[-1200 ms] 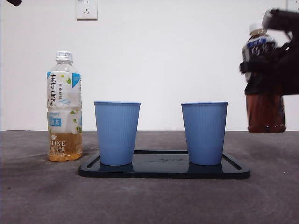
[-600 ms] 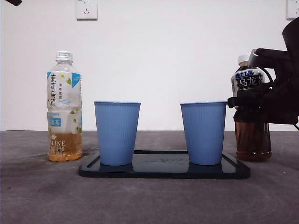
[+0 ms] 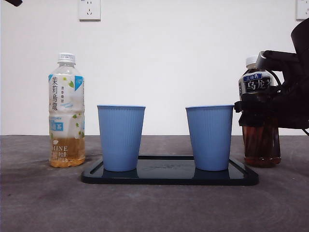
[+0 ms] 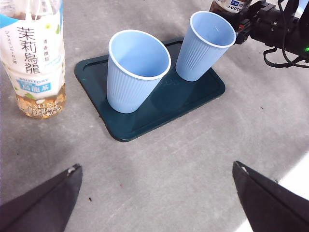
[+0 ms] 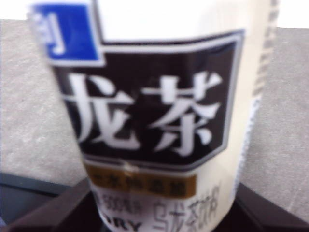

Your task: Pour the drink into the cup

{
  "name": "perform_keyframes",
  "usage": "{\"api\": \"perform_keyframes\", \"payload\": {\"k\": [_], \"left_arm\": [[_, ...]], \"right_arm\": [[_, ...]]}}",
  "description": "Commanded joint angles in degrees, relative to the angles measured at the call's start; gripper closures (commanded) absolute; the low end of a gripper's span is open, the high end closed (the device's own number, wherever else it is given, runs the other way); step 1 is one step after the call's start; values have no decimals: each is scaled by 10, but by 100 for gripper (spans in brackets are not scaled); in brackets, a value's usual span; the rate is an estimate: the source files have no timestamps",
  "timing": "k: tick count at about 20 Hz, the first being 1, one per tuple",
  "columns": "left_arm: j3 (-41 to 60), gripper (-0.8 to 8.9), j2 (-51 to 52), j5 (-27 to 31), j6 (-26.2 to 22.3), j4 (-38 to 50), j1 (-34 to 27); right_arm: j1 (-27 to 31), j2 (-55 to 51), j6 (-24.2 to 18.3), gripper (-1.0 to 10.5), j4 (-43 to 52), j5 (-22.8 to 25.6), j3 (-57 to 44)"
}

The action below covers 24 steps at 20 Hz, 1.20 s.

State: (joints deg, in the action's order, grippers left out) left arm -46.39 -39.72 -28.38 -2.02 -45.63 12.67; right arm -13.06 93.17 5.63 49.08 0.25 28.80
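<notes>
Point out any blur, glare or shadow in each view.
Right wrist view: dark bottle fills the frame, its label soft and out of focus. Left wrist view: sharp, bright glare patch on the table at one corner. Front view: sharp, evenly lit, tray glossy with faint reflections.

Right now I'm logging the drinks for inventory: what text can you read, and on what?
"茉莉烏龍", "SUNTORY": pale tea bottle.
"INE", the start hidden: same bottle's foot, front view.
"乌龙茶": dark tea bottle, held in the right claw.
"龙茶", "500": same bottle, right wrist view.
"SUNTOR": same bottle, left wrist view.
Remaining small print: unreadable.
Cups, tray: none.
</notes>
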Motion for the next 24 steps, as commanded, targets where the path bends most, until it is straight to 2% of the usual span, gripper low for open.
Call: {"api": "perform_keyframes", "payload": {"k": [1,7,10,14,18,24], "left_arm": [[-11,312,-3,1,-4,3,2],[-11,312,-3,1,-4,2,2],[-11,312,-3,1,-4,3,2],[-11,312,-3,1,-4,3,2],[-11,312,-3,1,-3,2,2],[-11,312,-3,1,-3,2,2]], "right_arm": [[-1,3,-20,637,-7,14,12],[2,-6,-21,637,-22,26,12],[5,-30,-34,636,-36,30,12],[5,-59,-44,601,-76,28,12],[5,-66,-48,516,-93,24,12],[4,-80,-47,503,-120,24,12]]}}
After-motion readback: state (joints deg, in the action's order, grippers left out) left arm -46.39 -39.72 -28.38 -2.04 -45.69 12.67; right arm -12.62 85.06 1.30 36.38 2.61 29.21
